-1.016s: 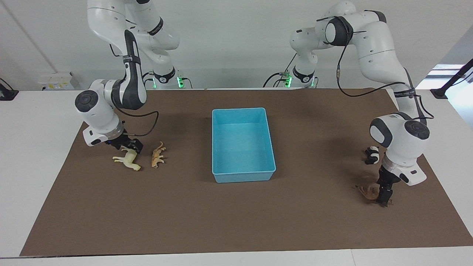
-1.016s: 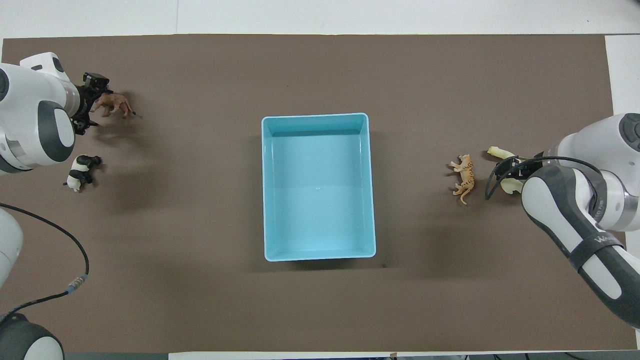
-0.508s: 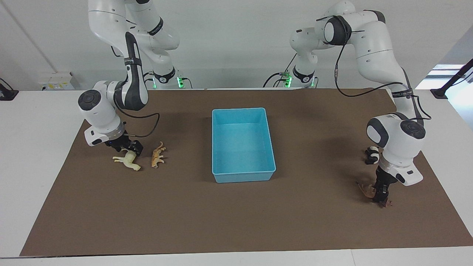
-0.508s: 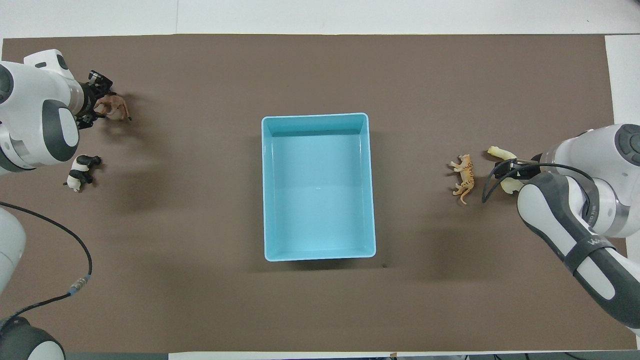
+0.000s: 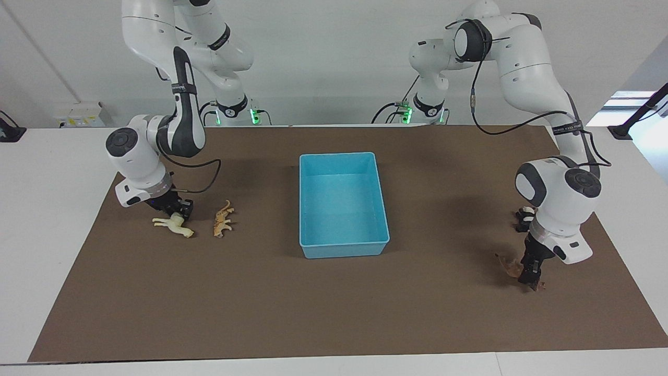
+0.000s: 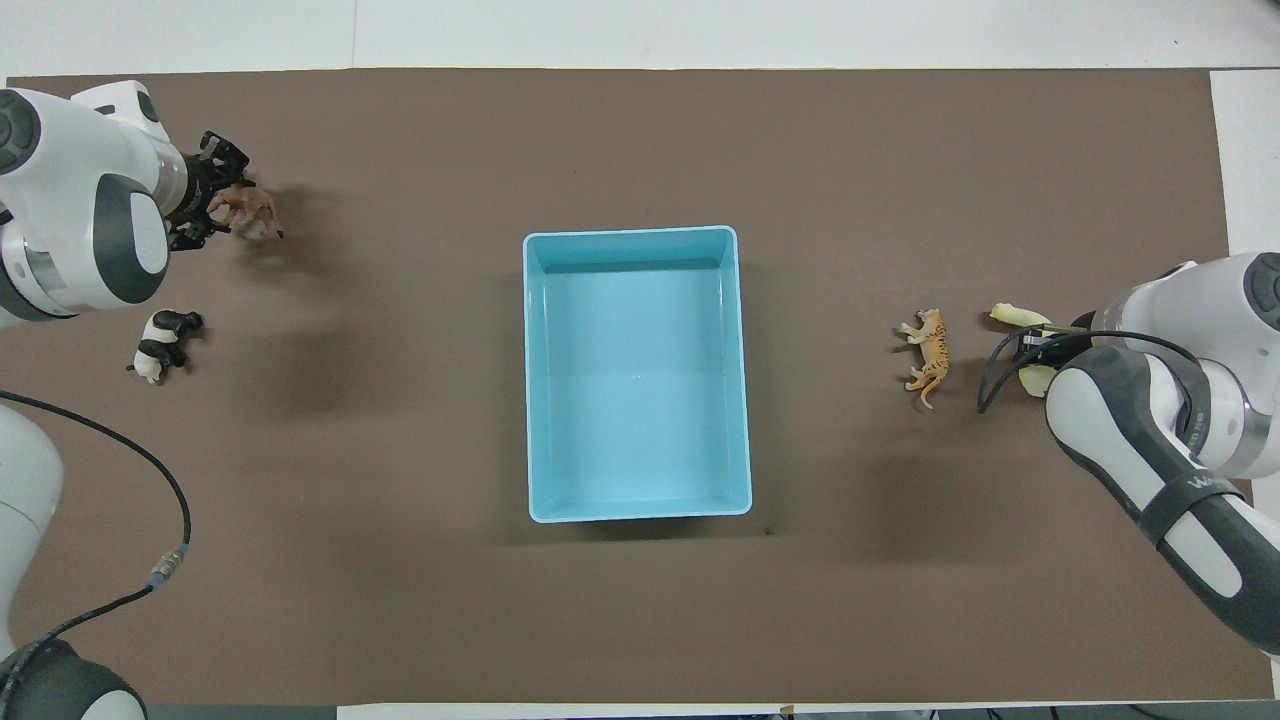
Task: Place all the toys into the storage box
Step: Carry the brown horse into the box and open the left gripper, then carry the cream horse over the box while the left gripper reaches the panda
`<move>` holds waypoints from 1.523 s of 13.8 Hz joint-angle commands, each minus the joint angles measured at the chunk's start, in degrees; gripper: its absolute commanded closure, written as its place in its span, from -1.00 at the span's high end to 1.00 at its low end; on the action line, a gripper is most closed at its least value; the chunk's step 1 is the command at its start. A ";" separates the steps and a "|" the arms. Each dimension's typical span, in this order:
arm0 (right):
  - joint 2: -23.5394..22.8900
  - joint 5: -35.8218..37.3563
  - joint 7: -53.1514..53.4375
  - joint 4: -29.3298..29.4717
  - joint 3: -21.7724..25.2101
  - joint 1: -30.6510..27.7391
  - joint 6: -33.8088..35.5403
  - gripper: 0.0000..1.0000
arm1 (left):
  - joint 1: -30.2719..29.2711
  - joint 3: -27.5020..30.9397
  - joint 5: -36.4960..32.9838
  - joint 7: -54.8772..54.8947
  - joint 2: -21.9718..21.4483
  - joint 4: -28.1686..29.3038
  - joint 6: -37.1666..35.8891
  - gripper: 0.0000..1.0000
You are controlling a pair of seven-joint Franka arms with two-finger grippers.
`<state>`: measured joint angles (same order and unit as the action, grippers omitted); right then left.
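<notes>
The light blue storage box point(image 5: 344, 251) stands empty mid-table, also in the overhead view point(image 6: 640, 232). My right gripper point(image 5: 177, 209) is closing on the back of the cream horse point(image 5: 172, 225), low over the mat; in the overhead view the right gripper point(image 6: 1040, 345) covers most of the horse point(image 6: 1015, 315). The spotted cat point(image 5: 223, 218) point(image 6: 927, 350) lies beside the horse, toward the box. My left gripper point(image 5: 531, 274) is shut on the brown lion, just off the mat point(image 6: 255, 212). The panda point(image 6: 160, 343) lies nearer to the robots, half hidden by the left wrist point(image 5: 523, 216).
A brown mat point(image 5: 334, 313) covers most of the white table. Bare mat lies between the box and each pair of toys.
The left gripper has carried the brown lion a little toward the box. The right gripper has shifted the cream horse slightly toward the right arm's end of the table.
</notes>
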<state>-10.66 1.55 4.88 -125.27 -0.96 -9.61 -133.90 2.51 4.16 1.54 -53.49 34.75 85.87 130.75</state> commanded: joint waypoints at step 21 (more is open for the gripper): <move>-2.60 -12.00 38.51 31.74 -1.15 30.93 17.98 -1.00 | 6.76 3.67 -2.94 27.21 -25.60 14.39 -17.12 1.00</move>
<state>-10.80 -8.89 37.78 -96.51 -2.30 16.30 -114.97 16.24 8.89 -1.39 -41.47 11.18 94.86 111.20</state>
